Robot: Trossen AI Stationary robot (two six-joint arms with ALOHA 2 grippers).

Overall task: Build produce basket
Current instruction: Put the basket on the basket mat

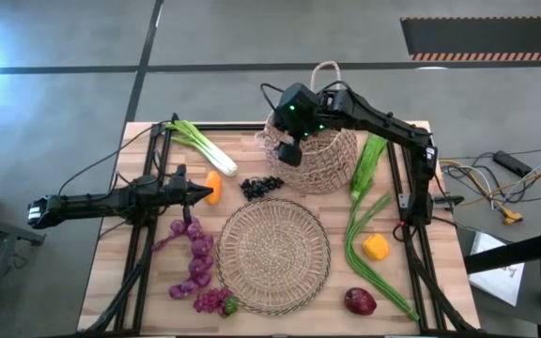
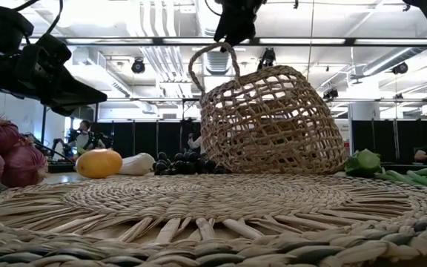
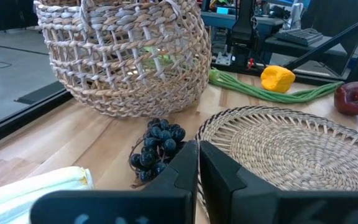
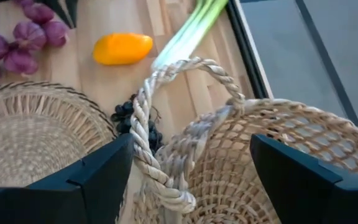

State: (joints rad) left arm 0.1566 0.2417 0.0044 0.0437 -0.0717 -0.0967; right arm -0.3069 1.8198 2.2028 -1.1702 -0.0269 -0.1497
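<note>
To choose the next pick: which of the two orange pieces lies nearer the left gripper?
The orange piece just in front of the shut left gripper, beside the leek. The other orange piece lies across the round mat, among the green leaves.

Table, mat and the room behind

A round woven mat (image 1: pixel 272 254) lies on the wooden table (image 1: pixel 111 282), near its front edge. Cables (image 1: pixel 482 178) trail across the grey floor (image 1: pixel 64 103) to the table's right. In the low view a person (image 2: pixel 84 135) shows far off under ceiling lights (image 2: pixel 136 65).

Dark arms — green-lit right wrist
</note>
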